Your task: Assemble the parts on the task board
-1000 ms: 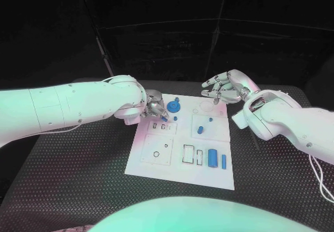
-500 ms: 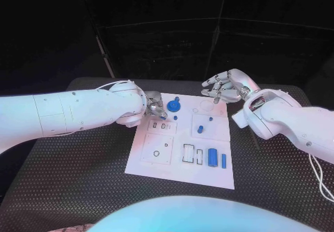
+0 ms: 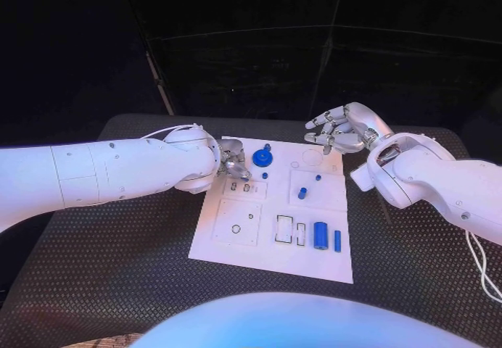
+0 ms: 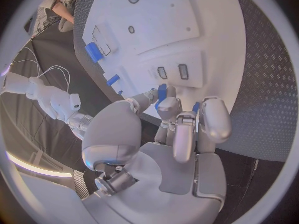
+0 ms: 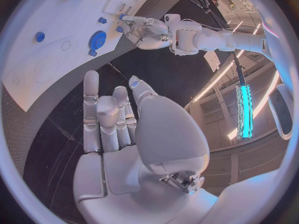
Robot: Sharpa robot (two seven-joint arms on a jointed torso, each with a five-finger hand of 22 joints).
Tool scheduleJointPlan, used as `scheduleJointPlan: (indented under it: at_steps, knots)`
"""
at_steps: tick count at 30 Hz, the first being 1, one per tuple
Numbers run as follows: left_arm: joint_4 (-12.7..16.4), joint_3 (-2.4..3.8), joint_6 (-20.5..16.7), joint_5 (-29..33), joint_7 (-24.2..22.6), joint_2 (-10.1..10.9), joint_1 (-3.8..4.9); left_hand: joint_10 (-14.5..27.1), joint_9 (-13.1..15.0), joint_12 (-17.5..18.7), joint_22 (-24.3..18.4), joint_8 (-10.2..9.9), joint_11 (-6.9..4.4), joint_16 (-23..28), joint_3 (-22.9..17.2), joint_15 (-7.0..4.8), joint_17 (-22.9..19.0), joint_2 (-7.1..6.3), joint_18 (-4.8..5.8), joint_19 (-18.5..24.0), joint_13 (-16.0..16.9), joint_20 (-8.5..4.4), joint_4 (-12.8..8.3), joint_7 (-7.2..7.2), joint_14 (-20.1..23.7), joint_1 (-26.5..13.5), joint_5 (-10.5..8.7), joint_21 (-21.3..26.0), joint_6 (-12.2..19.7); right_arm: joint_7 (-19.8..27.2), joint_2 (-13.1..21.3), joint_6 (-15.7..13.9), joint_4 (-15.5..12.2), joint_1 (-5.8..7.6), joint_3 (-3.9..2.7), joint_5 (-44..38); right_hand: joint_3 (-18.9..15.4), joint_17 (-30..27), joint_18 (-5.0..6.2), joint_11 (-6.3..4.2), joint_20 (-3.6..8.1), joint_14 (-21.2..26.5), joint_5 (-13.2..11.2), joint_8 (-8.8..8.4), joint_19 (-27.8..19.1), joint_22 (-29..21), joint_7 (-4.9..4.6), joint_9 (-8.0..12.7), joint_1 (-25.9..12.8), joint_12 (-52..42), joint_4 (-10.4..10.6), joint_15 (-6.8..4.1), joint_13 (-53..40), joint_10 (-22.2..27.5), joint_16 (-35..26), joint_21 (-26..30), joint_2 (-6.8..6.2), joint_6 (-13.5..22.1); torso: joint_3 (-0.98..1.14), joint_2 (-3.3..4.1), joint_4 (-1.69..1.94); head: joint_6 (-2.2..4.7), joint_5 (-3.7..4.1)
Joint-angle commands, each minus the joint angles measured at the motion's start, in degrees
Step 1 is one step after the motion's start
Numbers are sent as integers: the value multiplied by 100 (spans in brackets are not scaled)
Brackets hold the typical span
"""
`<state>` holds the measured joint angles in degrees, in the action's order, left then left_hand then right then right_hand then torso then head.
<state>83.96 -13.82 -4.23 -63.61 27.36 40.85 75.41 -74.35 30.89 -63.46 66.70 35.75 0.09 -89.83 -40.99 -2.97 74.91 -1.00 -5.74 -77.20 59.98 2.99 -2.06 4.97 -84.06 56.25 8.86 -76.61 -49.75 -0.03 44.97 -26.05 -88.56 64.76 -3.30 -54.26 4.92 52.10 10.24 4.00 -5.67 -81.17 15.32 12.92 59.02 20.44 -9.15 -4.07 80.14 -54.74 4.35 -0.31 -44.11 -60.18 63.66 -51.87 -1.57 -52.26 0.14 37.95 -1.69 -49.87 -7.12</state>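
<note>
Left wrist view: small blue part (image 4: pixel 162 91) pinched between fingers (image 4: pixel 169 108).

Left hand (image 3: pixel 232 161): shifted slightly toward the robot along the task board (image 3: pixel 243 250) edge, no closer to the blue gear part (image 3: pixel 262 158) beside its fingertips. Small blue part (image 4: pixel 162 91) at its fingertips: seen below the hand one second ago, now largely hidden by the fingers in the head view. Left forearm: swung a little inward toward the board.
</note>
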Motion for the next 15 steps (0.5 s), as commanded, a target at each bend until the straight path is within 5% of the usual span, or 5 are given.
scheduleJointPlan:
  at_steps: [1,15]
  knots:
    - [36,3,97,-17,32,16,-1,-75,-2,-20,4,21,-28,-17,-662,-53,1509,36,82,-44,2,-1,-619,-74,-594,-8,6,-31,-42,24,-11,24,1,12,-4,8,-1,-3,32,-17,-7,-19,27,39,40,-7,22,-2,-31,-16,29,-24,7,-16,-27,26,-35,32,1,-1,-2,-8,-8]
    - [62,3,225,15,51,19,-23,-69,1,-8,-1,25,-28,-17,-670,-54,1509,37,81,-42,-12,-2,-613,-74,-594,-15,5,-28,-39,25,-24,35,27,11,-3,8,9,4,32,-19,-5,-25,70,47,49,-12,23,-2,-29,-26,34,-26,9,-23,-30,35,-32,30,0,5,-7,-13,8]
